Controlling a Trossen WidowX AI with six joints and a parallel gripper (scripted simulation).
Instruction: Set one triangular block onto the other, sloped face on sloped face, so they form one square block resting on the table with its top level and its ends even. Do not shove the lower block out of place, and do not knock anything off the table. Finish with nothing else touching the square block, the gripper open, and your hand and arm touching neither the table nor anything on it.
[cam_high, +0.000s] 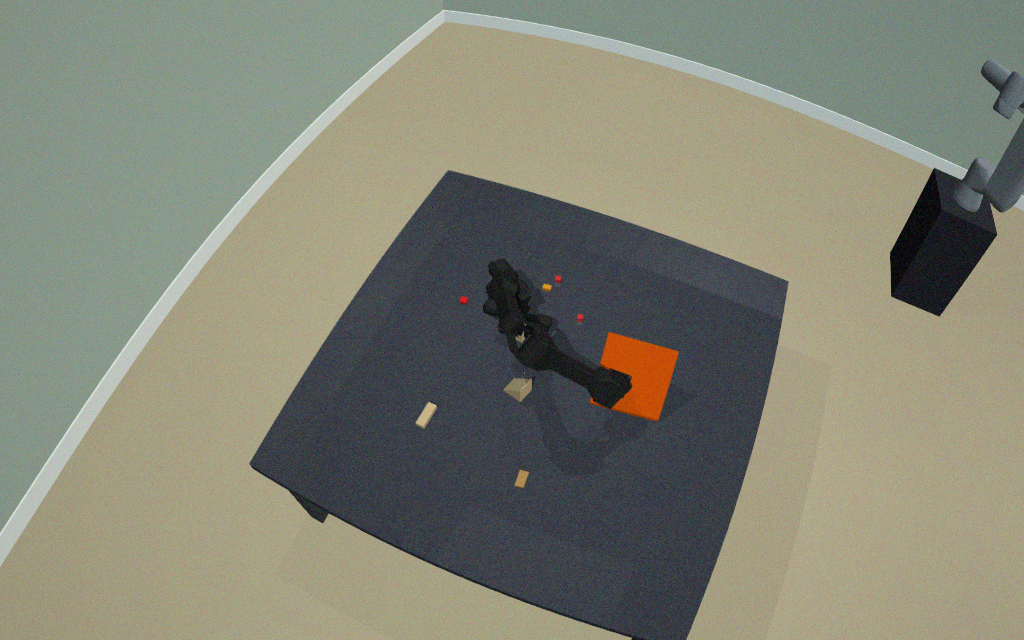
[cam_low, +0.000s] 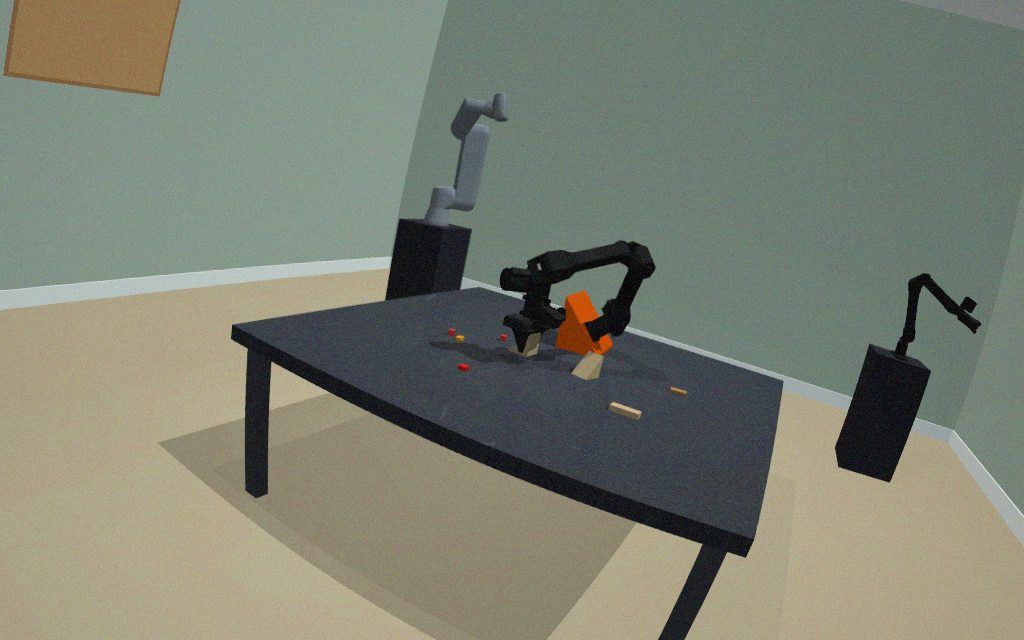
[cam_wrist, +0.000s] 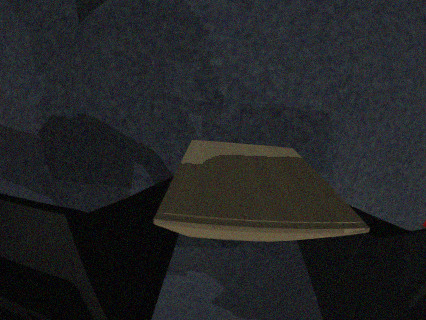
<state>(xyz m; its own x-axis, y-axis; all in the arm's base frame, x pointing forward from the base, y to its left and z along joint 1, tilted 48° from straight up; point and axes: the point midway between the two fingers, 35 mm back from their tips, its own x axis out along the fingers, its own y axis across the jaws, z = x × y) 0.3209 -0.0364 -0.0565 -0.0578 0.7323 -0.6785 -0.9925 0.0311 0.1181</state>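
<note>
The top view looks from high above, steeply down and a little tilted, and it takes in the whole desk (cam_high: 362, 422), the floor and a corner of the room. The exterior view stands low and far off, beyond one corner of the desk (cam_low: 317, 354), and it faces across it toward the walls. Both views share the desk, the black arm (cam_high: 562, 366) (cam_low: 589, 260) and the orange wedge (cam_high: 641, 369) (cam_low: 577, 320). The wrist view sits on the arm, very near, and it looks down along the gripper (cam_wrist: 256, 249) at the desk surface (cam_wrist: 280, 47) close below.
</note>
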